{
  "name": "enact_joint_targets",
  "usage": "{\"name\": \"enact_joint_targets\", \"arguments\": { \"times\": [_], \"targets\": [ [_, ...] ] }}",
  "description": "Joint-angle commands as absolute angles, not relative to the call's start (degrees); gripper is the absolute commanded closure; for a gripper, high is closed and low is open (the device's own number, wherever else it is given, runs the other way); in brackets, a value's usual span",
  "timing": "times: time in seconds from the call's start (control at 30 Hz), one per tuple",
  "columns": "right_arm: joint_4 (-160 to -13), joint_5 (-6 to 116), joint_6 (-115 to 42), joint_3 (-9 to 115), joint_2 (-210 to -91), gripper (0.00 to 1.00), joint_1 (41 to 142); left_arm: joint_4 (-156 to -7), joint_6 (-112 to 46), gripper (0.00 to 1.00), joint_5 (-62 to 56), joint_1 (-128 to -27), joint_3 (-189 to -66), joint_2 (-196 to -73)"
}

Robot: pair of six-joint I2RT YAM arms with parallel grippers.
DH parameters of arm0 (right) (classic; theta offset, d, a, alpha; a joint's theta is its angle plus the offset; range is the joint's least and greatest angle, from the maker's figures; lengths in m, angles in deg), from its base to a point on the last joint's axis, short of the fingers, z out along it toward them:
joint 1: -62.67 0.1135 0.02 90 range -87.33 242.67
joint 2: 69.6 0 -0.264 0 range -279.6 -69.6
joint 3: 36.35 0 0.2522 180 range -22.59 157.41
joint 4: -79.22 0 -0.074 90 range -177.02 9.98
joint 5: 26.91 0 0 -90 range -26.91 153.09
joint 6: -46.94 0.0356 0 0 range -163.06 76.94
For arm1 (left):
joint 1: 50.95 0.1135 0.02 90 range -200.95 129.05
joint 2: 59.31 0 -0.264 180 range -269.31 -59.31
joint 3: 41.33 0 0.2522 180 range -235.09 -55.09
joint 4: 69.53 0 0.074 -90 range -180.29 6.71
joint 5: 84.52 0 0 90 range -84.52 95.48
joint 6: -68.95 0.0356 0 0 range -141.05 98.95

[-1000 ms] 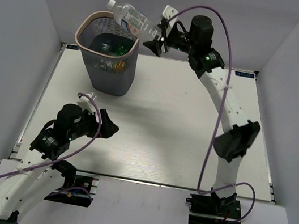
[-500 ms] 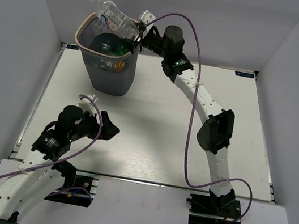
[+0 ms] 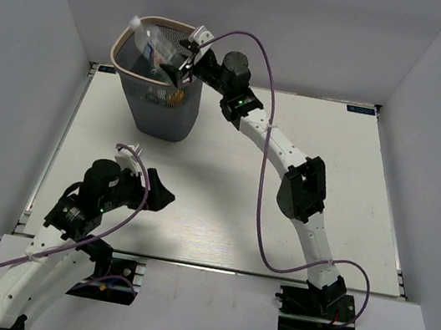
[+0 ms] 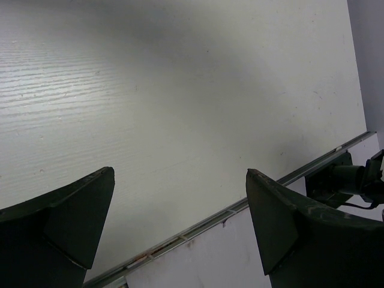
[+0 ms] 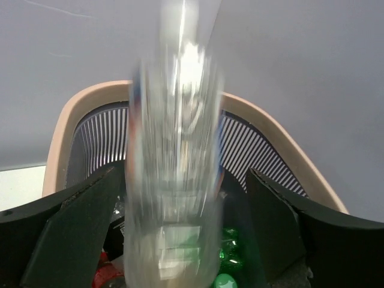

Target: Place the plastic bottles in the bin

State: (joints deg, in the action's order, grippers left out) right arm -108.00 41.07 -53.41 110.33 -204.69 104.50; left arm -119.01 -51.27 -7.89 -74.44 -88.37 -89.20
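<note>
Robotics lab cell: bare grey walls (image 3: 52, 10) around white table (image 3: 233, 192); left arm (image 3: 78, 209), right arm (image 3: 275, 144) bolted on.

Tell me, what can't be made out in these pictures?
- Right wrist view: the clear bottle is a blur, label unreadable, its upper end cut off by the top edge.
- Top view: the clear bottle covers much of the inside of the bin; bottles there cannot be counted.
</note>
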Motion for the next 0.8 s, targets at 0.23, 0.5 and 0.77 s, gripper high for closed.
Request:
{"name": "enact_joint_targets", "arguments": {
  "times": [0.23, 0.5, 0.77],
  "targets": [
    [-113.30, 48.30, -51.33, 104.87, -193.39, 0.10, 104.33, -116.87, -50.67, 0.00, -9.02, -74.77, -90.51, -89.10],
    [-77.83, 68.26, -59.41, 89.75, -168.84, 0.10, 103.89, -110.38, -48.65, 0.00, -10.07, -74.77, -92.71, -92.18],
    [-71.40, 81.72, -58.01, 35.89, -131.10, 0.10, 103.89, -105.61, -48.65, 0.00, -12.19, -74.77, -94.81, -96.13]
  ]
}}
